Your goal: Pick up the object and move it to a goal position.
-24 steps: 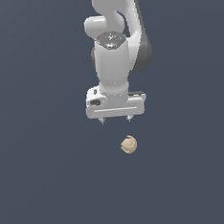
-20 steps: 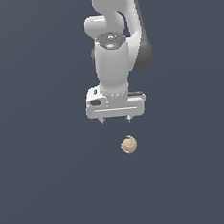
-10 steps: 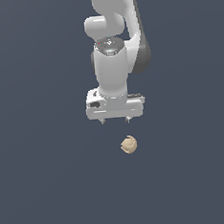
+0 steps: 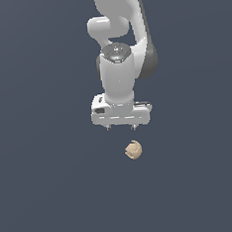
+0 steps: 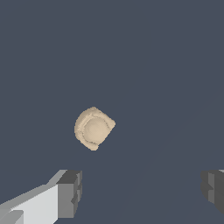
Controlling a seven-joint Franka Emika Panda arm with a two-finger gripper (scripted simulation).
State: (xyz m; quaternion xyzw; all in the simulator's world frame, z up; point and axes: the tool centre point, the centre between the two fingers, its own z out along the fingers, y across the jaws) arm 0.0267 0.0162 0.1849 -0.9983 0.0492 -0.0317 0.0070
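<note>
The object is a small tan lumpy item with curled shell-like folds, lying on the dark grey floor. In the exterior view it sits just below my white gripper and slightly toward that view's right. My gripper points downward, apart from the object, with only short fingertips showing under the hand. In the wrist view the object lies ahead of my two dark fingertips, which stand wide apart with nothing between them. My gripper is open and empty.
A plain dark grey surface fills both views. The white arm rises from the gripper to the exterior view's top edge.
The arm and gripper have shifted slightly downward and toward the exterior view's right. The object has not moved.
</note>
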